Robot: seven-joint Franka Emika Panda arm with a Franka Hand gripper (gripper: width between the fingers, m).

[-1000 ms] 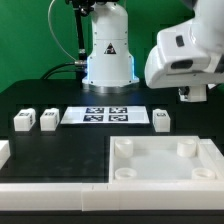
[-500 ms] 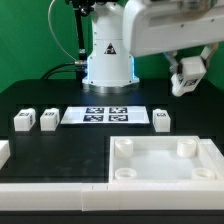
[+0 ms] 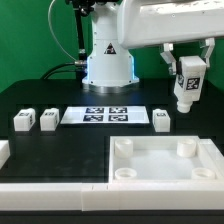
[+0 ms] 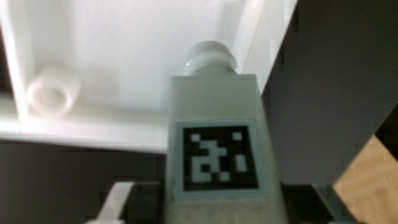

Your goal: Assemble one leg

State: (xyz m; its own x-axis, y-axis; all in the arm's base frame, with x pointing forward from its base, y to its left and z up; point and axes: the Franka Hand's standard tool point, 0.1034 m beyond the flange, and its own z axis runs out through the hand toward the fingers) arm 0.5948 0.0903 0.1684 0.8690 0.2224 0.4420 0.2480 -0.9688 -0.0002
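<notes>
Leg (image 3: 187, 84) in the air in the exterior view: my gripper (image 3: 186, 68) has its fingers clamped on it, upright, above the tray (image 3: 150, 166) toward the exterior view's right. Three spare legs (image 3: 47, 120) lie on the table, two on the exterior view's left of the marker board (image 3: 105, 116) and one on its right. In the wrist view the held leg (image 4: 217, 110) shows its tag (image 4: 222, 155), its tip pointing toward the tray (image 4: 107, 45). A socket (image 4: 48, 96) sits off to one side, not under the tip. I judge the pickup done. Aligning, lowering and seating remain.
</notes>
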